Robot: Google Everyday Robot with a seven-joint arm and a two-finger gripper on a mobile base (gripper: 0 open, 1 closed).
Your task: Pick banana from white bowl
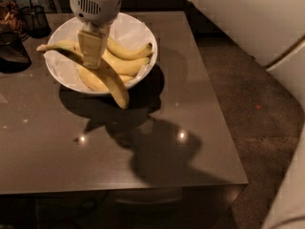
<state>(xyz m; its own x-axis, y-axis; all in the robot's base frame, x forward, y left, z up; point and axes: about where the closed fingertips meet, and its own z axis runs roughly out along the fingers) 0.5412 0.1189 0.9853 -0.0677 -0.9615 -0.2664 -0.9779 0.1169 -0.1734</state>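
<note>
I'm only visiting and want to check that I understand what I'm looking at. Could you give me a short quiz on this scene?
1. True or false: the claw, hanging over the left half of the white bowl, is shut on the long banana.
2. Pick one: the white bowl stands on A) the floor, B) the dark table, C) a chair.
3. Fill the gap: the other bananas lie in the white ____.

Key: 1 true; 2 B; 3 bowl.
</note>
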